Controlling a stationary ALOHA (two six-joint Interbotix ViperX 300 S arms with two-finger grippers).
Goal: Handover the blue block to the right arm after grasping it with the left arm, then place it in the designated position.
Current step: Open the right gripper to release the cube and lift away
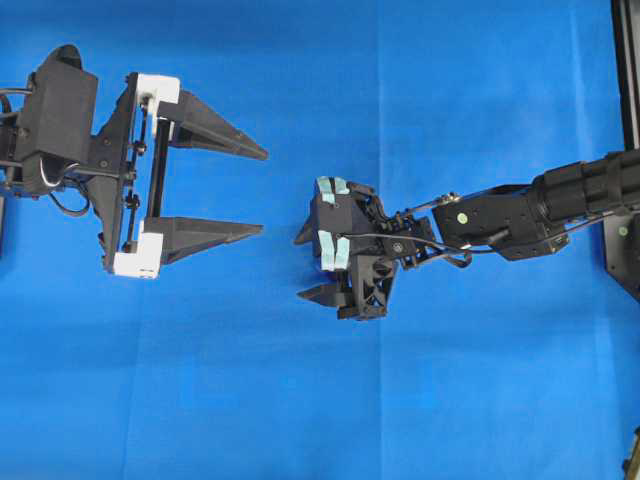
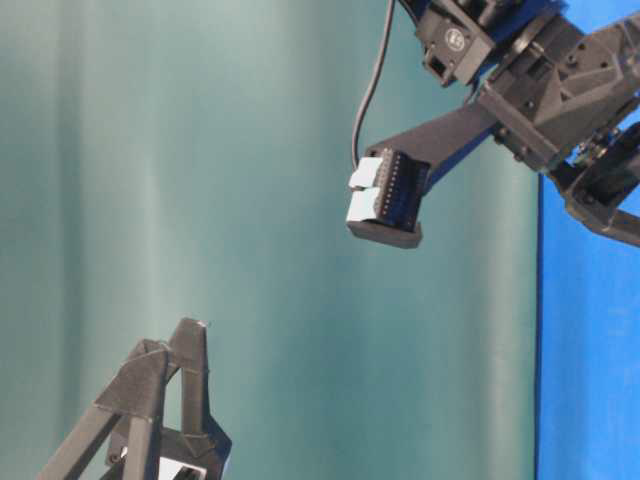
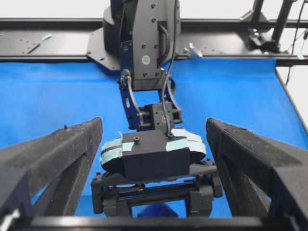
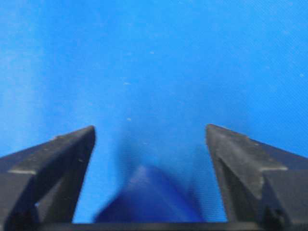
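The blue block [image 4: 147,197] showed as a blurred dark-blue shape low in the right wrist view, lying between the two spread fingers of the right gripper [image 4: 149,144] and touching neither of them. In the left wrist view a small dark-blue patch [image 3: 155,210] peeked out beneath the right arm's wrist, at the bottom of the frame. From overhead the block was mostly hidden under that wrist, with a bit of its dark blue showing beside the tape strips.

The right gripper [image 1: 312,265] pointed down at the blue cloth [image 1: 300,400] near the middle of the tabletop, its jaws parted, empty of any grip. Its wrist casing [image 1: 335,215] carried pale greenish tape strips, and the right arm [image 1: 560,205] reached in from the right edge of the overhead view.

The left gripper [image 1: 255,190] hung toward the left side of the cloth, well apart from the right one, its two long pointed fingers [image 1: 215,130] spread wide and aimed at the right gripper. White blocks [image 1: 158,90] capped both ends of its rail. It held nothing. In the left wrist view its fingers [image 3: 57,154] framed the right arm's wrist on either side without touching it.
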